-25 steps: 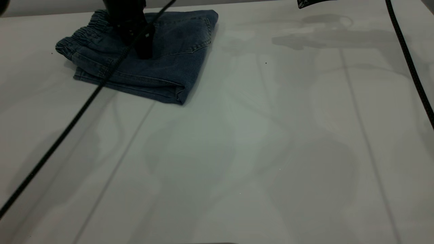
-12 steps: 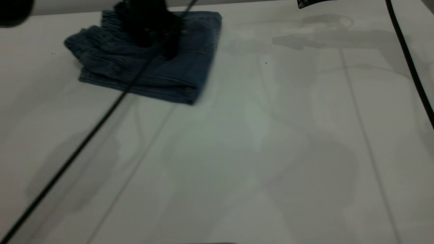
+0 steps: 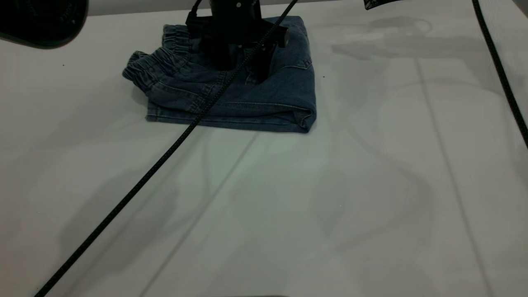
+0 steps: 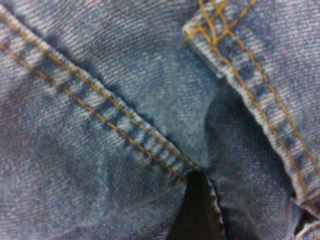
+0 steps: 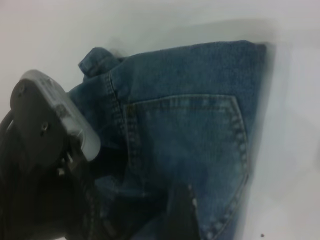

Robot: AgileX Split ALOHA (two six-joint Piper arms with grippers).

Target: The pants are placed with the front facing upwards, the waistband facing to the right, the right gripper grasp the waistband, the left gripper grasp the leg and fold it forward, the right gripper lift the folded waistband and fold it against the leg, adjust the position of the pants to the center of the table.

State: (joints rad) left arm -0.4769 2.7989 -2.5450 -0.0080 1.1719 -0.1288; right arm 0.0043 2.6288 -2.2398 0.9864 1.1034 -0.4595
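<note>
Pressing down on the folded blue denim pants [image 3: 247, 97], the black left gripper [image 3: 243, 68] stands splayed narrowly; the right gripper's opening I cannot tell.

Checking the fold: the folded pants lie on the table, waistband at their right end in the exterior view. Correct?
No. The exterior view shows the waistband at the left end of the folded pants on the table; the left gripper presses on them.
</note>
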